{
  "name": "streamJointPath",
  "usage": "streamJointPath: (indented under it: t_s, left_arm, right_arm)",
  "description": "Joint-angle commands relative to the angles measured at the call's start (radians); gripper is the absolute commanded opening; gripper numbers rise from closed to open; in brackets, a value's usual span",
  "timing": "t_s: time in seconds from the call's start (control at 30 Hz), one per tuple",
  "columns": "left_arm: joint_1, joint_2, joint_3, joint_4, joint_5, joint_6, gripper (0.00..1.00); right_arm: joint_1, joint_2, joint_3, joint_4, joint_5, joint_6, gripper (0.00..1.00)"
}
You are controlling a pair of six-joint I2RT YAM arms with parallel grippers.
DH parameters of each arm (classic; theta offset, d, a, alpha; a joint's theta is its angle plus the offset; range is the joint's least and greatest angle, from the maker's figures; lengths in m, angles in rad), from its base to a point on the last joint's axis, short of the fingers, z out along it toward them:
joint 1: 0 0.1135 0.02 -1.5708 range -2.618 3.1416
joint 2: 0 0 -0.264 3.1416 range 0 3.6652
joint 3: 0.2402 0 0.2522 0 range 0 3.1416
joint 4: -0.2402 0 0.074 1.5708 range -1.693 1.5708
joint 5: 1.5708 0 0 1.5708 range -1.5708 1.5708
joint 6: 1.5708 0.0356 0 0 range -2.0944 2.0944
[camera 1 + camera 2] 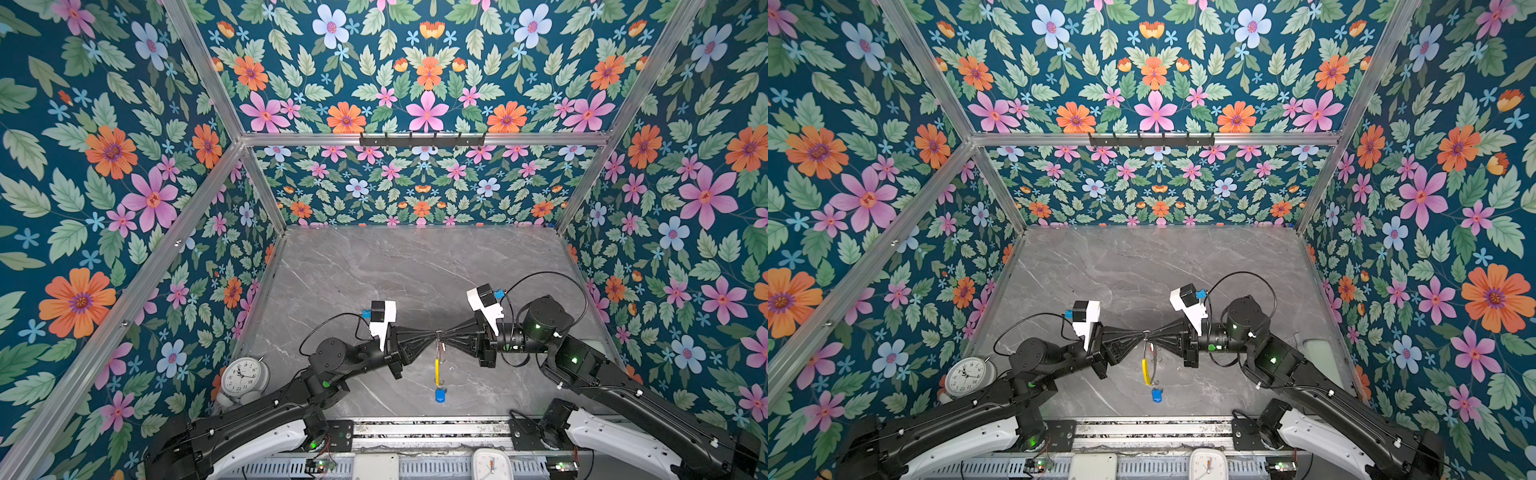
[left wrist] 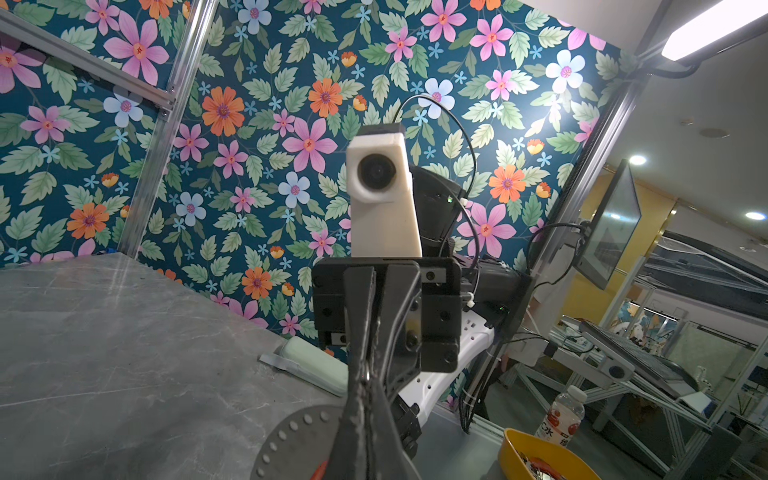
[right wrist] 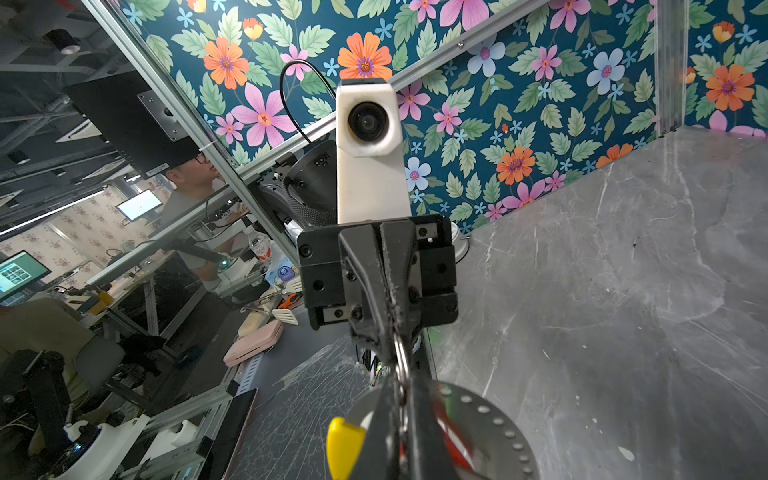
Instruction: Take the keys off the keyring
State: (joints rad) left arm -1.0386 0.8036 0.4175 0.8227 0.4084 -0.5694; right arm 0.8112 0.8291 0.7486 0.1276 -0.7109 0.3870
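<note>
A: Is any key off the keyring point(image 1: 436, 370)?
B: Not yet. It hangs well right of the clock point(image 1: 244, 376), with the blue-tag key point(image 1: 440, 394) and, it seems, the red-tag key point(image 3: 455, 451) on it. The left gripper point(image 1: 430, 334) pinches its top; the right gripper point(image 1: 446, 333) is closed there too, on what I cannot tell.

Shiny metal keyring point(image 3: 401, 361) w/ glossy yellow plastic sleeve point(image 1: 436, 370); polished marble-look tabletop point(image 1: 415, 270)
</note>
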Motion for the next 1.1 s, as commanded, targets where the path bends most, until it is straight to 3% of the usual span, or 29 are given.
streamJointPath:
  t_s: [0.0, 0.1, 0.2, 0.27, 0.47, 0.63, 1.07]
  left_arm:
    - [0.000, -0.003, 0.004, 0.048, -0.003, -0.001, 0.00]
    - [-0.001, -0.020, 0.024, -0.044, -0.020, -0.002, 0.04]
    - [-0.001, -0.062, 0.036, -0.163, -0.030, 0.007, 0.34]
    - [0.002, -0.095, 0.053, -0.271, -0.033, 0.021, 0.41]
    - [0.002, -0.105, 0.177, -0.590, 0.001, 0.075, 0.41]
    - [0.001, -0.052, 0.270, -0.743, 0.045, 0.114, 0.40]
    - [0.002, 0.014, 0.325, -0.769, 0.096, 0.133, 0.23]
  right_arm:
    - [0.000, -0.002, 0.005, 0.020, -0.003, -0.010, 0.00]
    - [0.000, -0.007, 0.026, -0.052, 0.012, -0.035, 0.00]
    - [-0.005, -0.006, 0.066, -0.185, 0.041, -0.089, 0.00]
    - [-0.013, 0.003, 0.097, -0.282, 0.036, -0.131, 0.00]
    - [-0.019, 0.041, 0.182, -0.476, 0.029, -0.235, 0.00]
    - [-0.018, 0.086, 0.245, -0.553, 0.005, -0.277, 0.00]
    - [-0.018, 0.133, 0.323, -0.650, 0.011, -0.311, 0.00]
